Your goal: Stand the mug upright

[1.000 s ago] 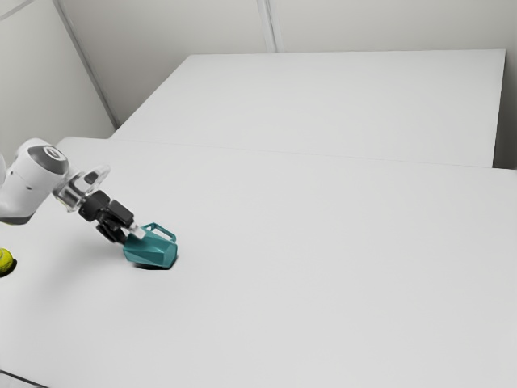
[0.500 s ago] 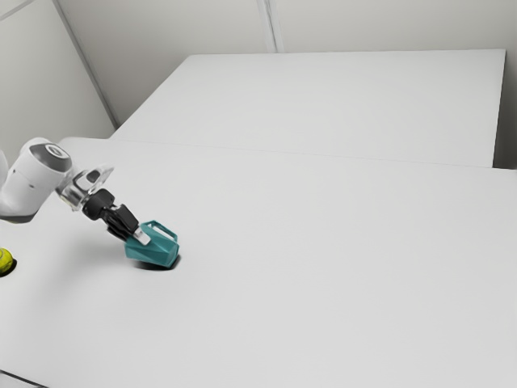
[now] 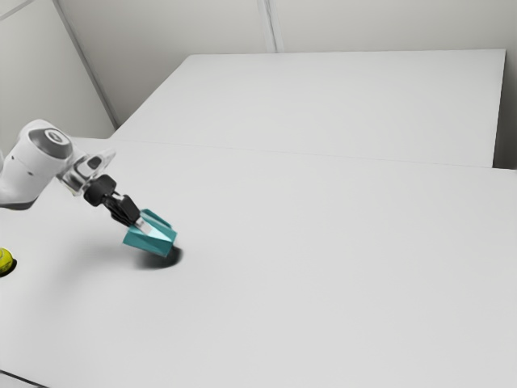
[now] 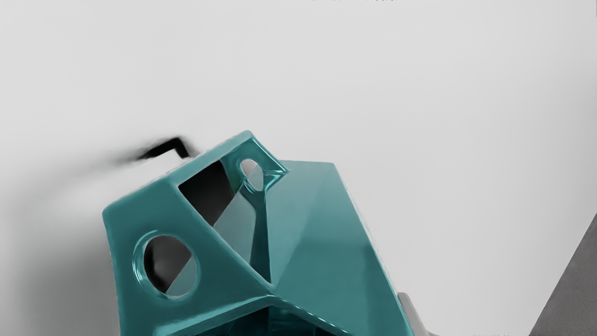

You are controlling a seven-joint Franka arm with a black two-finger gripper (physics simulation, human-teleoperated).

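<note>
In the exterior view, taken as a clock face centred on the mug (image 3: 152, 239), the arm (image 3: 34, 170) reaches in from ten o'clock. Its gripper (image 3: 143, 225) pinches the mug at the end nearest the arm. In the wrist view a pale fingertip (image 4: 410, 315) lies along the mug's side; the other fingertip cannot be made out there.

The mug is teal and faceted, held up off the table (image 3: 323, 283) and tilted rather than upright. Its length slants from ten o'clock toward four, with the far end pointing to four. A dark shadow (image 3: 171, 260) lies on the table at about five o'clock from it, apart from its lower edge. The wrist view shows the handle (image 4: 140, 224), angular, with round holes through it; in the exterior view it is toward twelve o'clock on the mug.

A yellow-green ball (image 3: 5, 261) lies on the table just below nine o'clock from the mug, well apart and cut off by the view's edge. A thin dark line (image 3: 23, 379) runs between seven and eight o'clock.
</note>
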